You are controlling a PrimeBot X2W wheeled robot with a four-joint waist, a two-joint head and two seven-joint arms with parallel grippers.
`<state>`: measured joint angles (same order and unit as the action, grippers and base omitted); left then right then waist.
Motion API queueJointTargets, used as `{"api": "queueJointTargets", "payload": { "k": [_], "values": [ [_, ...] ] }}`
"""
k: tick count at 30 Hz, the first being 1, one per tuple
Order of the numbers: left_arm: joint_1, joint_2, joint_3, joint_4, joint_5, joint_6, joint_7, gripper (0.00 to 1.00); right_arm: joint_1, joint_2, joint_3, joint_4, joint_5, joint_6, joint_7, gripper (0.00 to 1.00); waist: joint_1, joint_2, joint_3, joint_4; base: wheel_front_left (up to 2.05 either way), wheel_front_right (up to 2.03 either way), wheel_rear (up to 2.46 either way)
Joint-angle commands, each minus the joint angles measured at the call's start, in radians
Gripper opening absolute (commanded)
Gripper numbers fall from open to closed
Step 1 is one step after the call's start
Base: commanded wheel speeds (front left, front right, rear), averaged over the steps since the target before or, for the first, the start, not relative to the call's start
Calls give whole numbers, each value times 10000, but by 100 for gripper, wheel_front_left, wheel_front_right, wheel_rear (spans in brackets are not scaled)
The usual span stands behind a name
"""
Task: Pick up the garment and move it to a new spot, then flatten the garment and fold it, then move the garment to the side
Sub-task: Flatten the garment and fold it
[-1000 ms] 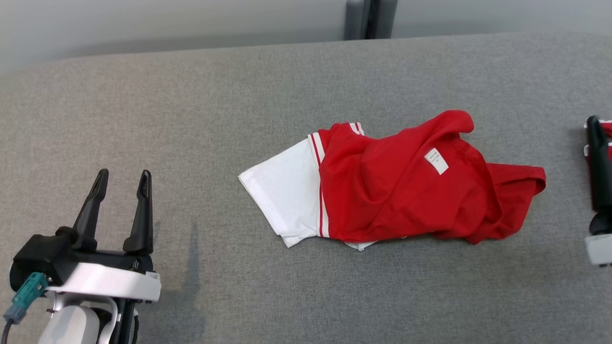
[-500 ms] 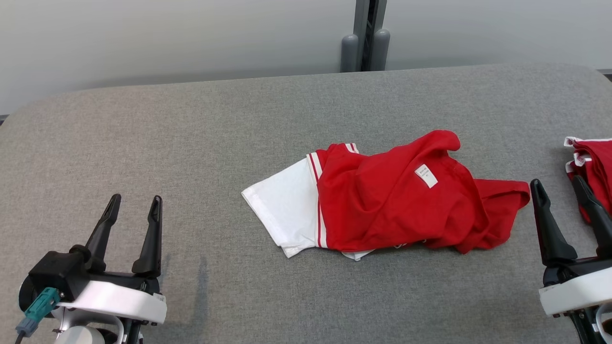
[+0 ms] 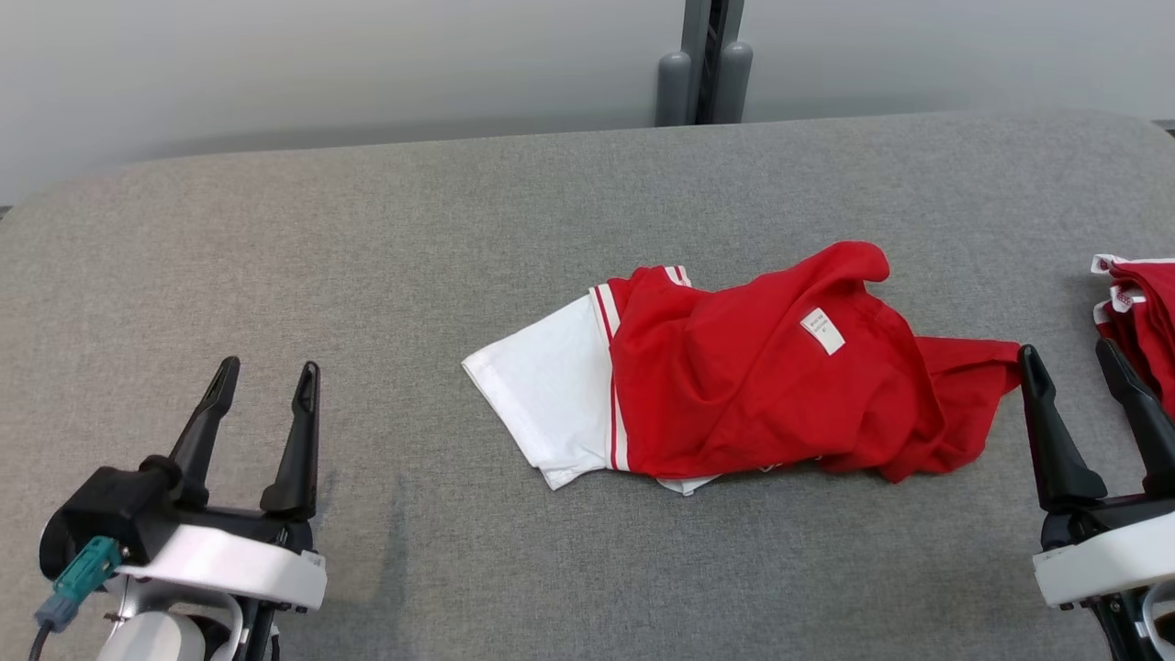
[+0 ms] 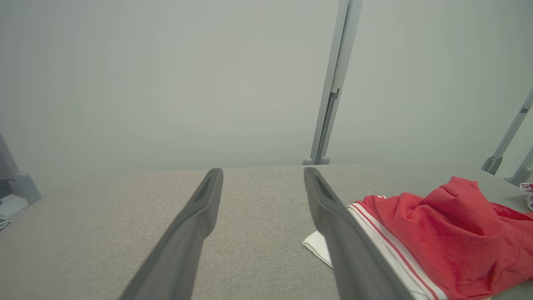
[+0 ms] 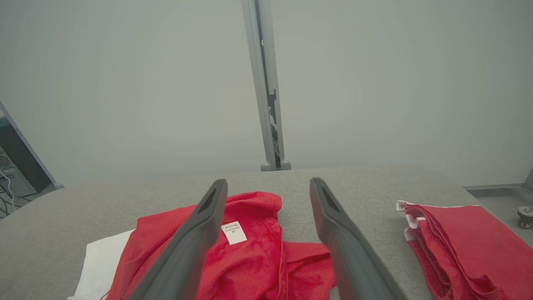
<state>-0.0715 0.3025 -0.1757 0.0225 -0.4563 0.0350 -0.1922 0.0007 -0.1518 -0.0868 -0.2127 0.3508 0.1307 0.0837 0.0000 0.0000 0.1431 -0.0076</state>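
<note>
While the left tool [image 3: 270,365] is gaping far off, the shirt [image 3: 734,386] is lying crumpled. The right tool [image 3: 1067,351] is gaping beside its edge.

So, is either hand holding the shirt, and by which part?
Nothing is held. The left hand and the right hand are open; the shirt lies on the table.

The left gripper [image 3: 267,367] points up and forward, its two dark fingers [image 3: 294,441] spread wide. The right gripper [image 3: 1067,351] matches it, its fingers [image 3: 1051,431] equally parted and angled slightly to the left. Behind each pair of fingers is a white wrist cuff [image 3: 220,565]. A teal plug [image 3: 78,574] hangs behind the left fingers.
</note>
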Motion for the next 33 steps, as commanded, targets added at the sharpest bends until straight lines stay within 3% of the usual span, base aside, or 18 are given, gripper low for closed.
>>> {"api": "queueJointTargets", "payload": {
  "k": [1, 10, 19, 33],
  "values": [
    [-338, 107, -86, -54, 151, -67, 75, 100, -124, -10, 9, -33, -71, 1, 32, 100, 0, 0, 132, -68, 0, 0, 0],
    [-1944, 128, -946, 432, 238, -683, 1229, 100, -580, 34, 343, 59, -12, 1, -61, 100, 0, 0, 968, -660, 0, 0, 0],
    [-3089, -38, -1388, 2297, -544, -1093, 3141, 100, -1026, 129, 749, 420, 74, 1, -358, 100, 0, 0, 1842, -1391, 0, 0, 0],
    [-3618, 112, -1368, 3774, -995, -1222, 3619, 100, -1324, 28, 883, 920, 198, 1, -563, 100, 0, 0, 2157, -1705, 0, 0, 0]
  ]
}}
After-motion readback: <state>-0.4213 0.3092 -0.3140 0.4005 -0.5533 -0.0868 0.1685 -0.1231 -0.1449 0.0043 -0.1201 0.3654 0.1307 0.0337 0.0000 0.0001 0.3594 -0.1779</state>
